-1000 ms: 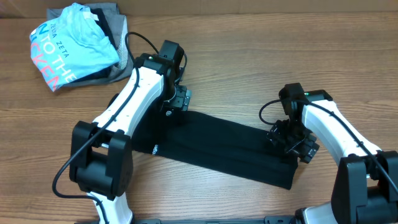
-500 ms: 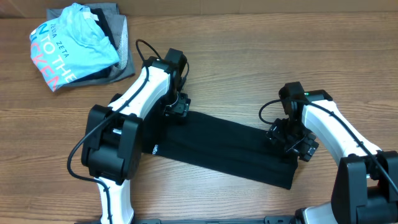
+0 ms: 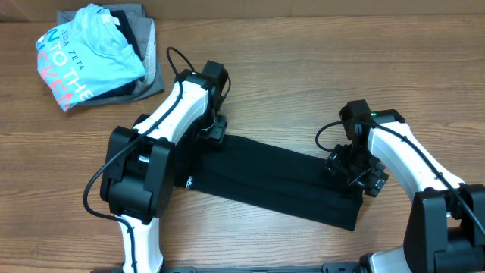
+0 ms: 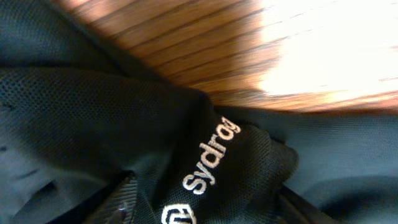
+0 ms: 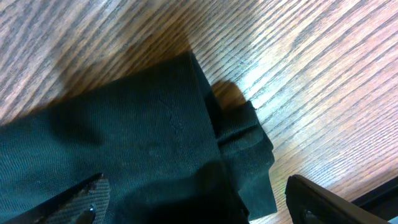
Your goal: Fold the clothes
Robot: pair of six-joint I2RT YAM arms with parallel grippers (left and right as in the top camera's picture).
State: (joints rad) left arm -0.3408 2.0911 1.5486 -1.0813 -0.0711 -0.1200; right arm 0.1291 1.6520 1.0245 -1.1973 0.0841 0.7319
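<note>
A wood-grain worktop (image 3: 303,76) carries the black T-shirt (image 3: 273,178), folded into a long band that lies slantwise across the middle, from the upper left down to the lower right.

The left arm reaches forward from its base at the near edge and bends down over the band's upper-left end, with the left end effector (image 3: 214,130) set right on the cloth. The right arm curves in from the right, and the right end effector (image 3: 355,173) is low over the lower-right end.

In the right wrist view its fingers (image 5: 87,199) stand wide apart, with the shirt's squared end lying flat between them. In the left wrist view a bunched fold bearing a small white logo (image 4: 208,155) sits between dark fingers (image 4: 121,199) that are cut off at the bottom edge; I cannot tell whether they pinch the cloth.

At the far left corner a light blue tee (image 3: 83,53) lies on grey garments (image 3: 151,72).
</note>
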